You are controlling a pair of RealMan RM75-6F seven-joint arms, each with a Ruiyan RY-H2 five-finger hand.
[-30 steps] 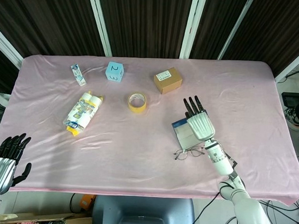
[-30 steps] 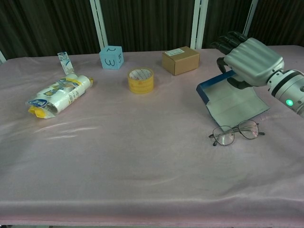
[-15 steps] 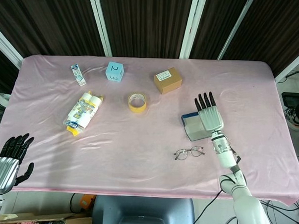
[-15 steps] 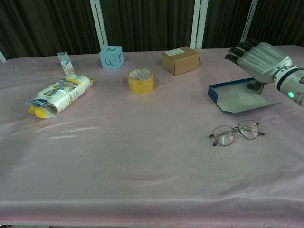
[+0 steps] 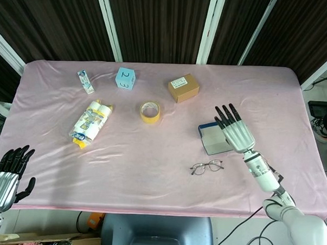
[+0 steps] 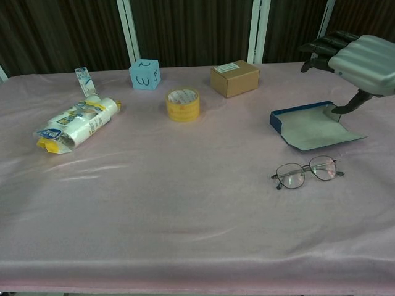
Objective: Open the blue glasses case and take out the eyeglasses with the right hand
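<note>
The blue glasses case (image 5: 210, 138) lies open and flat on the pink cloth, its pale lining up (image 6: 311, 127). The eyeglasses (image 5: 207, 167) rest on the cloth just in front of it, apart from the case (image 6: 307, 172). My right hand (image 5: 237, 129) hovers above the case's right end with its fingers spread, holding nothing; in the chest view the right hand (image 6: 359, 57) is raised and its thumb tip reaches down near the case's far right edge. My left hand (image 5: 6, 175) hangs off the table's near left corner, fingers apart and empty.
A yellow tape roll (image 5: 150, 111) and a cardboard box (image 5: 183, 87) sit behind and left of the case. A blue cube (image 5: 125, 78), a small sachet (image 5: 85, 81) and a pack of bottles (image 5: 90, 123) lie at the left.
The right hand set the tilted case down flat, let go and moved up and to the right. The eyeglasses have not moved. The left hand has not moved.
</note>
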